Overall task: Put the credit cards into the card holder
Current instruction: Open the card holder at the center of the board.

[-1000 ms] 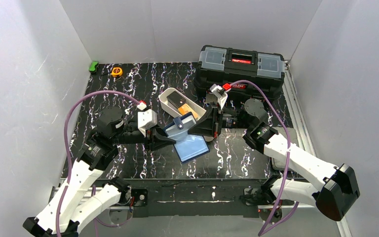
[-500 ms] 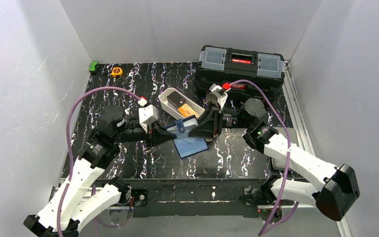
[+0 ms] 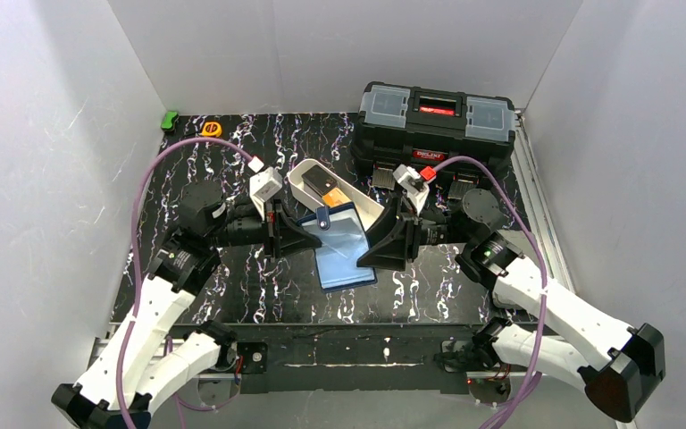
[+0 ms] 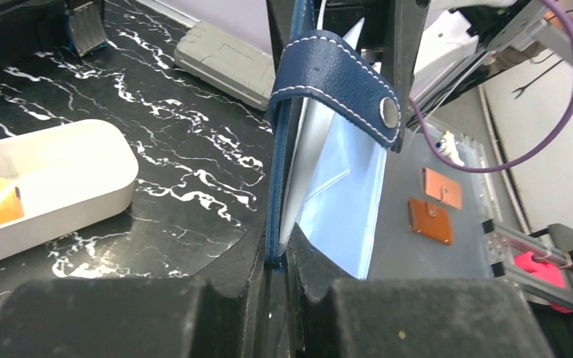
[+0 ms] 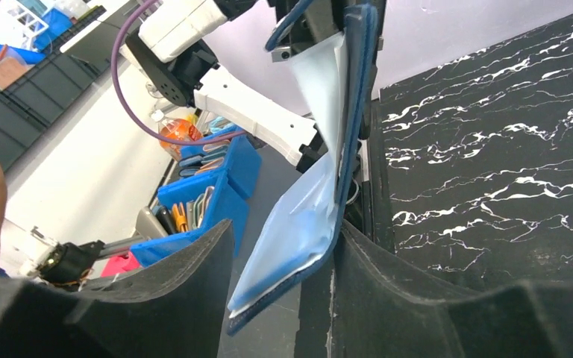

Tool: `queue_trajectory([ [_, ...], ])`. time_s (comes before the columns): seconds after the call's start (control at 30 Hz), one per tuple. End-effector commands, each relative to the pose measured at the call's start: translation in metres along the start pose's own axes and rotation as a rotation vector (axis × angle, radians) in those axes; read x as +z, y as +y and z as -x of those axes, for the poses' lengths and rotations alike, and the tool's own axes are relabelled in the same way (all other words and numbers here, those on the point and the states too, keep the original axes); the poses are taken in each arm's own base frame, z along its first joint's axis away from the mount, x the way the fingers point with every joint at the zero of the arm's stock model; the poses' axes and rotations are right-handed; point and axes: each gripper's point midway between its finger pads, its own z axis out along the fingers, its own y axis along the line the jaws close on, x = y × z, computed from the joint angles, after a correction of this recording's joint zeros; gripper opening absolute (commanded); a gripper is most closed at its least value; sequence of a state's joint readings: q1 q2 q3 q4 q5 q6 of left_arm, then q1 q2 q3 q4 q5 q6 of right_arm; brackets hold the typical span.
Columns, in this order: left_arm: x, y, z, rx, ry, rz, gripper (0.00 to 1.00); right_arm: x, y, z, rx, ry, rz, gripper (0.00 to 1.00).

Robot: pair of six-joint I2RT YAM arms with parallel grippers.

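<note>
Top external: white walls [image 3: 54,134], marbled table [image 3: 277,143]; left pincer [image 3: 314,243] clamps card holder [image 3: 344,255], right pincer [image 3: 366,259] gapes.

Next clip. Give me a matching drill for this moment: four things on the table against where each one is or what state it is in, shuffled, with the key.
Things:
1. card holder
2. white tray
3. toolbox
4. tape measure

Places or states:
A. far left corner
B. clamped by one edge in the left gripper, opened out
C. far right side
D. has an orange card in it

Pairs: 1-B, 2-D, 3-C, 4-A
</note>
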State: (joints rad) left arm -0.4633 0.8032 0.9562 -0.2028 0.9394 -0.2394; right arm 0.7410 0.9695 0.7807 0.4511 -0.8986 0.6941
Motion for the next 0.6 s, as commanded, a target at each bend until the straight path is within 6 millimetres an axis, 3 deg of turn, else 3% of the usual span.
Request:
queue_trajectory([
  [0.0, 0.000, -0.011, 0.018, -0.039, -0.036, -0.062, 0.00, -0.006, 0.007, -0.005, -0.058, 0.013, 0.012, 0.56],
  [0.43, 0.000, -0.020, 0.025, -0.076, -0.025, -0.103, 0.00, -0.005, 0.003, 0.008, -0.105, -0.044, -0.026, 0.28],
  [0.57, -0.001, -0.031, 0.026, -0.095, -0.004, -0.168, 0.00, -0.007, -0.006, 0.014, -0.131, -0.070, -0.097, 0.30],
])
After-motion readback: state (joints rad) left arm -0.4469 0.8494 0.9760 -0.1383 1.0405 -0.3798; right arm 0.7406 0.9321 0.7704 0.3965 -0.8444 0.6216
